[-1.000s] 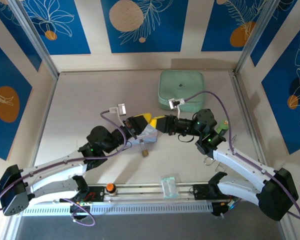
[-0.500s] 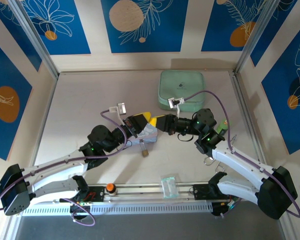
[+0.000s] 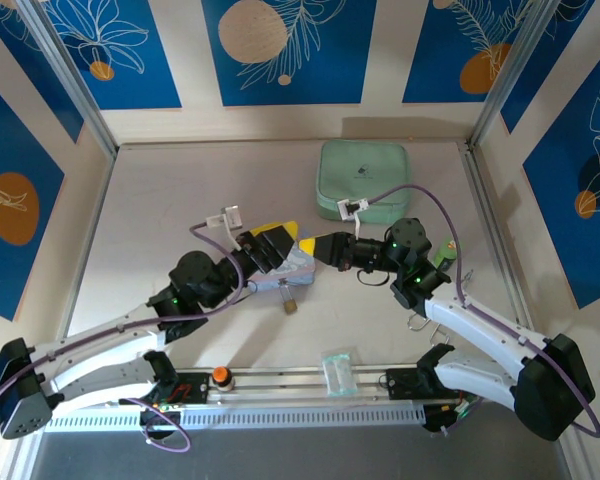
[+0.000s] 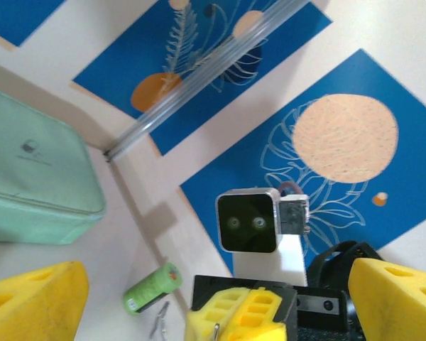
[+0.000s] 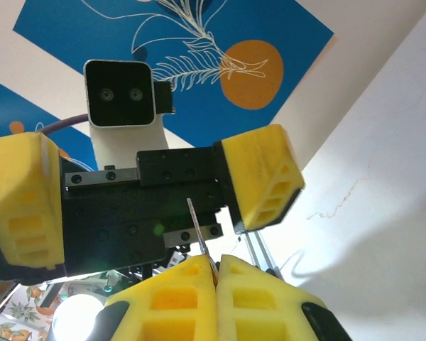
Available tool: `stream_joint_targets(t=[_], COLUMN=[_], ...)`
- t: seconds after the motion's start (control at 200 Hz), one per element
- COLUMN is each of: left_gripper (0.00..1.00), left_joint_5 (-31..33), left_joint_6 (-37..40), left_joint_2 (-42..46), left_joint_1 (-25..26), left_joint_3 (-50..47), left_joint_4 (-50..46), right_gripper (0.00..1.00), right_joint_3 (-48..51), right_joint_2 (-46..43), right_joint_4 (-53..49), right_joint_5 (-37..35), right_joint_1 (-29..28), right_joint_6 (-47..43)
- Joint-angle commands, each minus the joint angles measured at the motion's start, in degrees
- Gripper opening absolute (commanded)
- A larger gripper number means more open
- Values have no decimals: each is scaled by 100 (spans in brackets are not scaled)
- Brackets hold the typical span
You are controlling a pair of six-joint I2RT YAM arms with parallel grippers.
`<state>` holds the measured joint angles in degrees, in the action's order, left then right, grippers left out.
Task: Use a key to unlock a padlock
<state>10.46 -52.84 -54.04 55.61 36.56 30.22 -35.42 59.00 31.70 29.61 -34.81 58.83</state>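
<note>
Left white-and-black jointed arm (image 3: 110, 345): stretched up and right toward table centre. Its yellow-fingered black left gripper (image 5: 138, 188): jaws spread wide.
Right white-and-black jointed arm (image 3: 480, 330): elbow bent, wrist pointing left. Its yellow-fingered right gripper (image 5: 216, 273): faces the left one, fingers pressed together, pinching a flat silvery metal key (image 5: 197, 234).

Wall panels (image 3: 280, 50): deep blue with white line-drawn leaves and orange and tan discs, set between cream strips; table (image 3: 180, 200) plain pale beige. Soft case (image 3: 362, 178) at far right mint green, small roll (image 4: 151, 288) bright green, padlock (image 3: 289, 303) brass-gold, key (image 5: 199, 231) silvery. Left gripper (image 4: 216, 298) and right gripper (image 5: 216, 266): yellow pads on black bodies; arms (image 3: 110, 345) white, cables (image 3: 412, 187) purple, button (image 3: 220, 375) on the near rail orange.
</note>
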Motion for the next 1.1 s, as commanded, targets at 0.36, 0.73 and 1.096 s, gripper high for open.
stream_joint_targets(t=[0.36, 0.73, 1.096], left_gripper=[73, 61, 60], left_joint_5=[787, 1183, 1810], left_joint_6=[191, -87, -874], left_joint_2=[-352, -2143, -3006], left_joint_1=[166, 751, 925], left_joint_3=[801, 827, 226], left_joint_4=[-4613, -4728, -3574], right_gripper=[1, 1, 1], right_joint_3=[-317, 137, 543], right_joint_2=[-313, -619, -721], right_joint_4=[-3900, -4329, -4032], right_joint_5=[-961, -1141, -1115], right_joint_1=[235, 325, 249], right_joint_6=[-1061, -1112, -900])
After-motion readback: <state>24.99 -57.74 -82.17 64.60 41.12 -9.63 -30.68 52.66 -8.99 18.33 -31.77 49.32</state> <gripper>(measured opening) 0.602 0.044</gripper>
